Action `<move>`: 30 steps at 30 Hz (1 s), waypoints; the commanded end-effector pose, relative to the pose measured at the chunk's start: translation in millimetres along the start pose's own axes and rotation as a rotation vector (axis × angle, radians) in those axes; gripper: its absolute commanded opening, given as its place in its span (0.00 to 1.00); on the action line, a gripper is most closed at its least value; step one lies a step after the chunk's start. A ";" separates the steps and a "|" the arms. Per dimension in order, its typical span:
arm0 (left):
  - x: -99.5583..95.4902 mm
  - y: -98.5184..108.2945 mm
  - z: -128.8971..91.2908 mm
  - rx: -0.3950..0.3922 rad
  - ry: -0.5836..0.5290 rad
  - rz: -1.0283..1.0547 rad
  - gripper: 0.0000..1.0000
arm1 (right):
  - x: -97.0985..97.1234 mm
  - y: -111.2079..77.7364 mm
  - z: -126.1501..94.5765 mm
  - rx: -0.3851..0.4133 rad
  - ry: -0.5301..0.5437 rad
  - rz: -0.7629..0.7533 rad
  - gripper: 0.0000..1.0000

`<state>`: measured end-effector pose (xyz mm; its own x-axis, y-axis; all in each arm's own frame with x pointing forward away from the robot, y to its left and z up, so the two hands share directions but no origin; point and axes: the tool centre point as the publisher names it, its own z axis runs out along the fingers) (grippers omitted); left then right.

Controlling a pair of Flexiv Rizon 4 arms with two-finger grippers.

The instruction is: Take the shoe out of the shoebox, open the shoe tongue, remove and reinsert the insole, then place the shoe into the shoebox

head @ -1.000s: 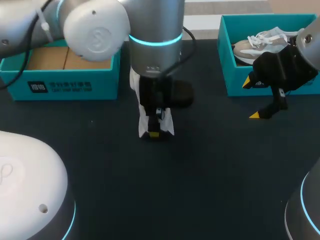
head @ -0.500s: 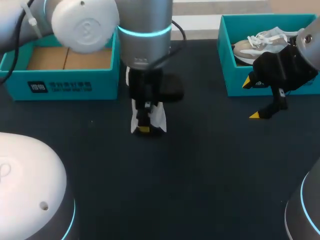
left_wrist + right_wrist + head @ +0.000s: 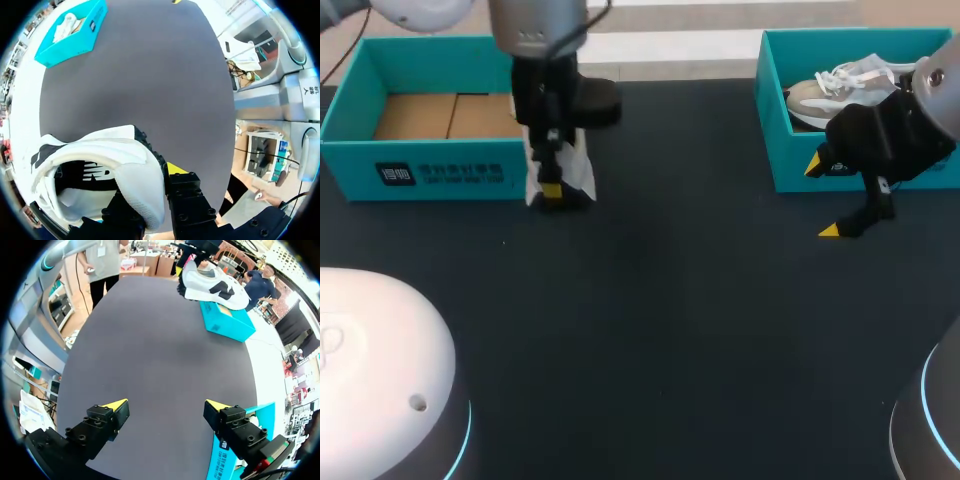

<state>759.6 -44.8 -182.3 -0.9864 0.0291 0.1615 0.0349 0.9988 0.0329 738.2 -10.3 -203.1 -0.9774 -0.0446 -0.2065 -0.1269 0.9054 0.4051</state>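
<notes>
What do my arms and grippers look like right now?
Left arm and right arm: silver-grey tubes, pale rounded joints, cyan light rings. Left gripper and right gripper: black, blocky, yellow tips.

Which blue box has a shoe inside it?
The box on the right: a beige shoe with white laces lies inside. The box on the left shows only its bare brown bottom.
</notes>
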 end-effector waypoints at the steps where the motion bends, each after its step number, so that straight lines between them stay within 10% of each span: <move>1: -13.8 33.2 -8.0 0.016 0.009 0.002 0.00 | -1.1 0.6 1.5 0.003 0.001 0.000 1.00; 30: -109.1 211.2 -21.9 0.028 0.025 0.037 0.00 | -1.1 0.6 1.5 0.003 0.001 0.000 1.00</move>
<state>874.9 145.8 -175.1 -0.9779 0.0810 0.1926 0.0862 0.9961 0.0189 738.2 -10.4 -203.1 -0.9774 -0.0444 -0.2066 -0.1267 0.9055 0.4050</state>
